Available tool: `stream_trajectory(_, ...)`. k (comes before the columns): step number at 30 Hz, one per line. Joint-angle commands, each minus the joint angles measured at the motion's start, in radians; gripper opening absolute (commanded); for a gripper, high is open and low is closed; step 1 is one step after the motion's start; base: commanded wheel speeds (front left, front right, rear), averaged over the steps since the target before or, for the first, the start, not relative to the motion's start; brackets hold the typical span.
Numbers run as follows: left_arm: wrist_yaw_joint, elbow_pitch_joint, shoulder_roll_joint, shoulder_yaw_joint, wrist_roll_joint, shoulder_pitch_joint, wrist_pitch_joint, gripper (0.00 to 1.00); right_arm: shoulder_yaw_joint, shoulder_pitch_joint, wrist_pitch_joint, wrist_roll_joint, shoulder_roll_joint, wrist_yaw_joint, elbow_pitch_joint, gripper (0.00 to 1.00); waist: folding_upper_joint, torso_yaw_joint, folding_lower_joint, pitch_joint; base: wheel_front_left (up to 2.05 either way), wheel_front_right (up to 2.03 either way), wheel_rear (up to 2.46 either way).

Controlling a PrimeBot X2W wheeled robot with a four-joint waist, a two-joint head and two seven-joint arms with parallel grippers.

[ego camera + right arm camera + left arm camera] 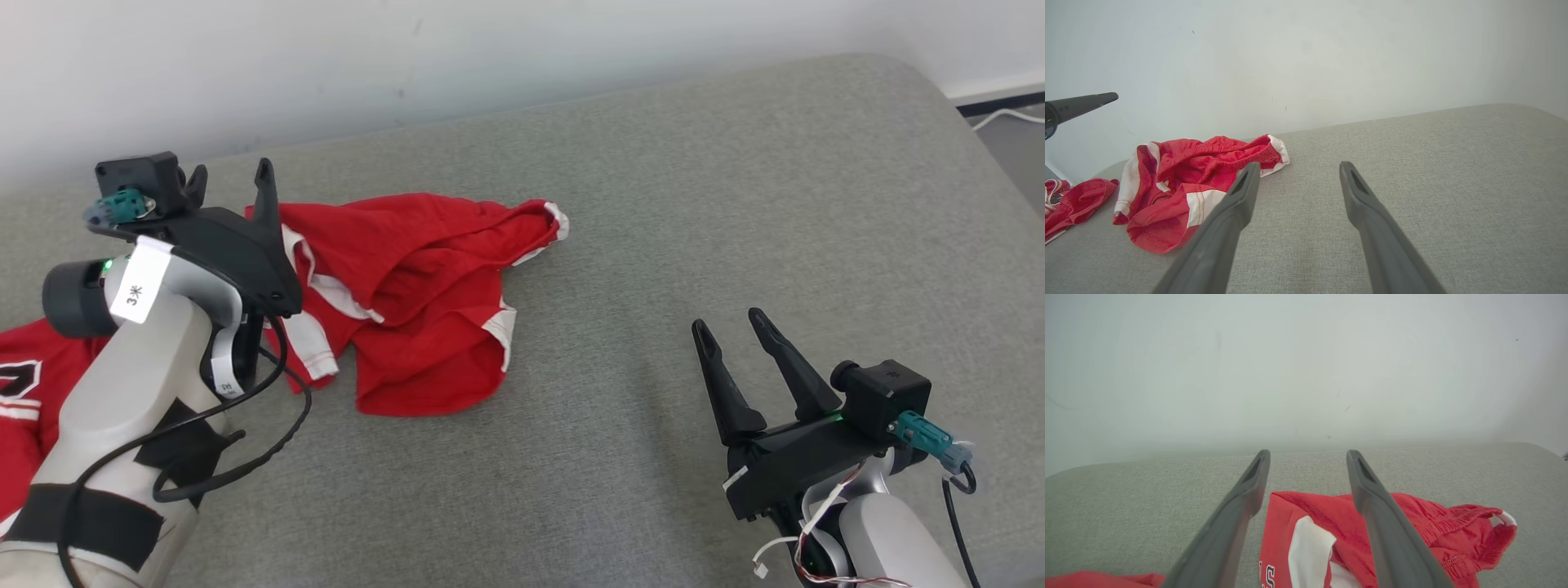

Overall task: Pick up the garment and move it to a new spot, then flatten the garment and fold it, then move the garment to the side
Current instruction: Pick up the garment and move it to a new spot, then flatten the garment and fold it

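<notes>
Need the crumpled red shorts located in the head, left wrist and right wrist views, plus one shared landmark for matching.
Head view: red shorts centre-left, on the grey cushion.
Left wrist view: red shorts bottom centre to lower right.
Right wrist view: red shorts left of centre.
Shared landmark: white-trimmed waistband end.

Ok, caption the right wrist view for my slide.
Open right hand above the grey cushion, crumpled red shorts to its left.
</notes>
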Motion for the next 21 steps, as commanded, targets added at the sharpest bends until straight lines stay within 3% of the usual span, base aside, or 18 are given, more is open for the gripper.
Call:
stream_trajectory(1,-0.002,0.006,-0.002,-0.007,0.012,-0.012,0.004,1.0,-0.004,-0.004,-0.001,-0.008,-0.004,0.003,-0.002,1.0,-0.0001,0.017,0.0,-0.001,0.0,0.0,0.0)
stream_trajectory(8,-0.102,-0.03,-0.09,-0.042,-0.061,0.032,0.123,1.0,-0.011,0.008,0.007,-0.013,-0.004,0.003,-0.006,1.0,-0.0001,0.052,0.0,-0.015,0.0,0.0,0.0)
stream_trajectory(12,-0.136,-0.069,-0.132,-0.102,-0.059,0.069,0.214,1.0,-0.01,0.008,0.008,-0.011,-0.004,0.003,-0.007,1.0,-0.0001,0.058,0.0,-0.02,0.0,0.0,0.0)
stream_trajectory(18,-0.147,-0.121,-0.158,-0.165,-0.065,0.121,0.295,1.0,-0.003,0.009,0.01,-0.005,-0.004,0.003,-0.01,1.0,-0.0001,0.043,0.0,-0.021,0.0,0.0,0.0)
stream_trajectory(21,-0.125,-0.143,-0.166,-0.193,-0.061,0.156,0.317,1.0,0.002,0.005,0.007,-0.001,-0.004,0.003,-0.009,1.0,-0.0001,0.019,0.0,-0.017,0.0,0.0,0.0)
